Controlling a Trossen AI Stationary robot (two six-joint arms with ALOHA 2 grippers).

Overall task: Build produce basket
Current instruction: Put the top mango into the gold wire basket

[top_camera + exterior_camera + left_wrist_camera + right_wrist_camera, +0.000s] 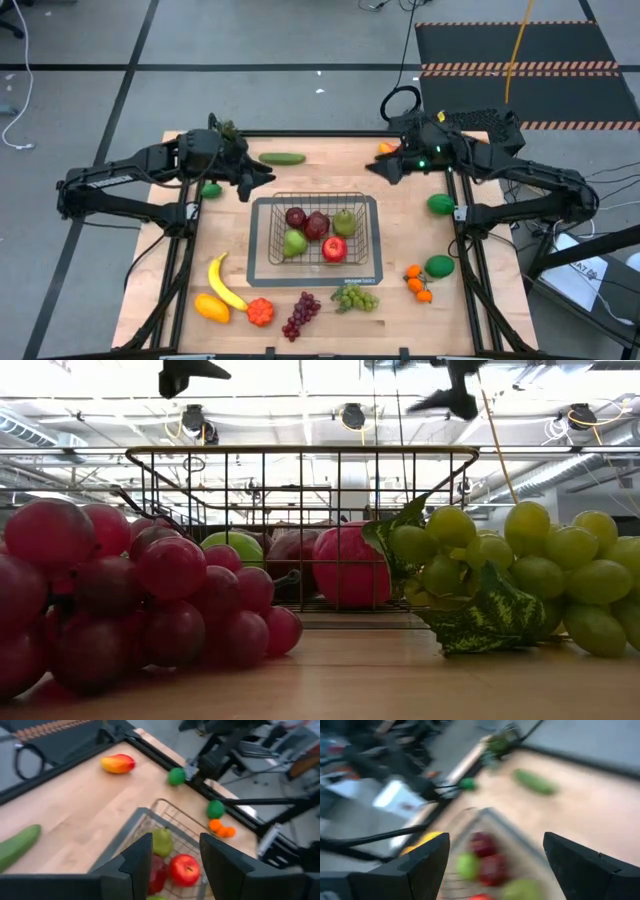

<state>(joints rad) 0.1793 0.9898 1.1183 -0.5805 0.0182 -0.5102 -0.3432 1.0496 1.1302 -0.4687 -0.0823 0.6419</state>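
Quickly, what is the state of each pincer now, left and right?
Left pincer: open, holding nothing, above the basket.
Right pincer: open, holding nothing.

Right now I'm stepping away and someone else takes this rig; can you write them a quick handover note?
Left pincer: open, empty, above the basket's far left corner.
Right pincer: open, empty, above the table beyond the basket's far right corner.
Done: two pears, dark red apples and a bright red apple lie in the basket.
Left on the table: cucumber, banana, purple grapes, green grapes, small oranges, green balls, a mango-like fruit by the right arm, and orange pieces near the banana.
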